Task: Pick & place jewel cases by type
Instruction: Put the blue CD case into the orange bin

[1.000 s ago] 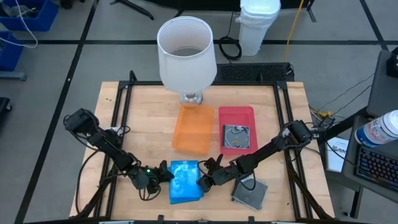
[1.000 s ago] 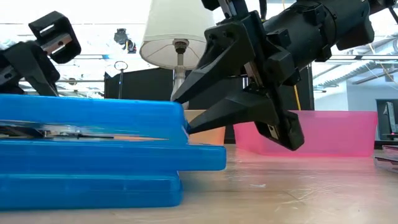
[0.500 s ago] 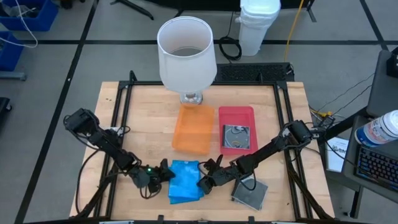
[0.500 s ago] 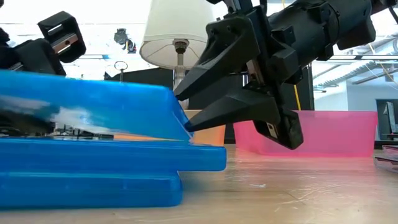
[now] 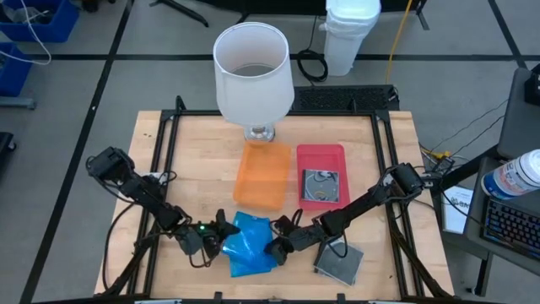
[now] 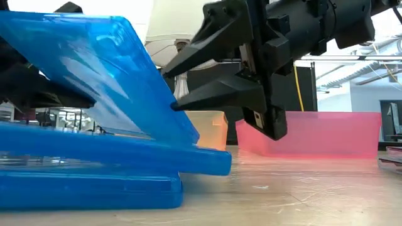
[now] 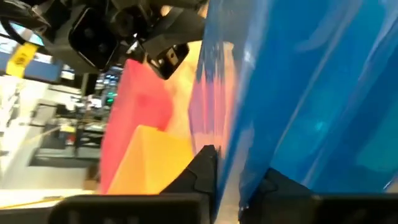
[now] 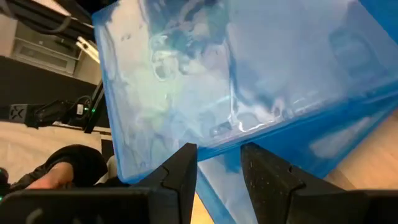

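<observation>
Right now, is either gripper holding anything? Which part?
Left gripper grips the top blue case by its left edge, tilting it up off the blue stack. Right gripper sits open at the case's right edge, not clamped on it.

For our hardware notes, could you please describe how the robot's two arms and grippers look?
Both arms are dark, jointed and slender, with black cables trailing along them. The left gripper has a small green light just behind it. The right gripper ends in two black, angular, wedge-shaped fingers tapering to points.
</observation>
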